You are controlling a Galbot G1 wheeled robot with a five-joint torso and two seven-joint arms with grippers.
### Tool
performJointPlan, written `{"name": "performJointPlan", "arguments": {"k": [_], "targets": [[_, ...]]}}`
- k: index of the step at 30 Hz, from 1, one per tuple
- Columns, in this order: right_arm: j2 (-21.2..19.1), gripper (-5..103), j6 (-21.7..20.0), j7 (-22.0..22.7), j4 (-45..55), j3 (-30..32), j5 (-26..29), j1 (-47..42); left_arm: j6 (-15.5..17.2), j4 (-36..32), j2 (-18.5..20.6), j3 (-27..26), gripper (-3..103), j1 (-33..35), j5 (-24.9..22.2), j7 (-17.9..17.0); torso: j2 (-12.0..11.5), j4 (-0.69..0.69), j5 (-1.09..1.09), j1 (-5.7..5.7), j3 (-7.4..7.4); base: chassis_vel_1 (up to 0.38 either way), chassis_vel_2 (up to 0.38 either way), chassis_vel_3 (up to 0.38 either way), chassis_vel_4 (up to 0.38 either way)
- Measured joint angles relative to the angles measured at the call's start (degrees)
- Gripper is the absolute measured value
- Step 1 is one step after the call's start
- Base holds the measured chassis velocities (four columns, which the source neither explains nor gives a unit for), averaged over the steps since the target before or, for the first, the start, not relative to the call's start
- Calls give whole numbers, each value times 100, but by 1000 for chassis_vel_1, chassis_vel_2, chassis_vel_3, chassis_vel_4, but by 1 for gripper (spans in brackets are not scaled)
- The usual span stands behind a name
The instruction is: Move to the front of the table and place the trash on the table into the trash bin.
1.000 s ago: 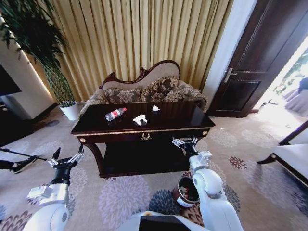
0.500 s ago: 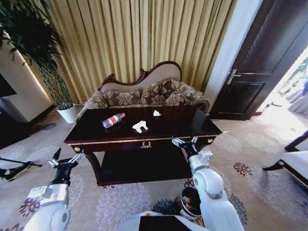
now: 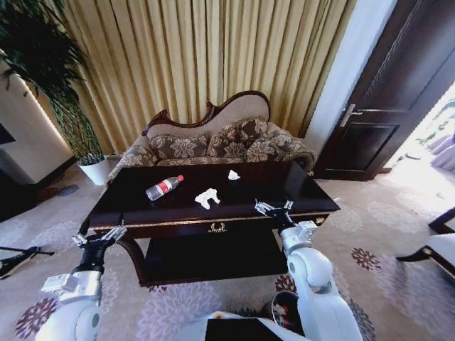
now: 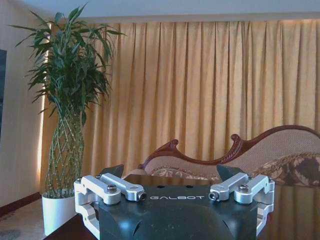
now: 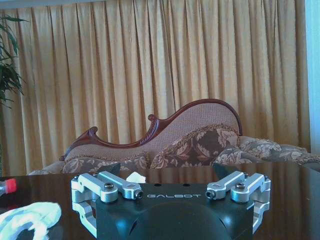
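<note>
Closer than a second ago: head view has shifted, the wide dark glossy wooden counter (image 3: 298,199) with gold trim now sits larger and lower in frame, and the round reddish-brown trash bin (image 3: 284,310) has slid to the bottom edge beside the right arm

Right hand (image 3: 272,207) raised at the counter's front edge, fingers spread, holding nothing. Left hand (image 3: 99,235) raised off the counter's front left corner, likewise released and empty

On the countertop, well apart from both hands:
- clear plastic bottle with red label (image 3: 163,187), lying on its side, left of centre
- crumpled white paper scrap (image 3: 207,197), near the middle, just right of the bottle
- smaller white scrap (image 3: 233,175), nearer the back edge

Right wrist view: larger paper scrap (image 5: 27,218) and the bottle's red cap (image 5: 8,185) lie off to one side of the hand

Behind the counter: dark-framed patterned sofa (image 3: 220,138), gold pleated curtains (image 3: 199,57), potted bamboo plant in white pot (image 3: 67,106)
</note>
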Motion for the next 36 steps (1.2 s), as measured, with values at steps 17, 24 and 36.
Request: {"name": "performJointPlan", "arguments": {"k": [17, 24, 36], "targets": [[-756, 100, 184, -25, -437, 136, 394, 294, -161, 115, 224, -218, 100, 158, -415, 127, 0, -1, 1, -1, 0, -16, 16, 16, -13], [-837, 100, 204, -24, -567, 132, 522, 401, -167, 139, 297, -245, 100, 153, -494, 133, 0, -1, 0, 0, 0, 0, 0, 0, 0], [-812, 100, -116, -2, -566, -279, 756, 599, -169, 173, 344, -269, 100, 161, -535, 161, 0, -1, 0, 0, 0, 0, 0, 0, 0]]}}
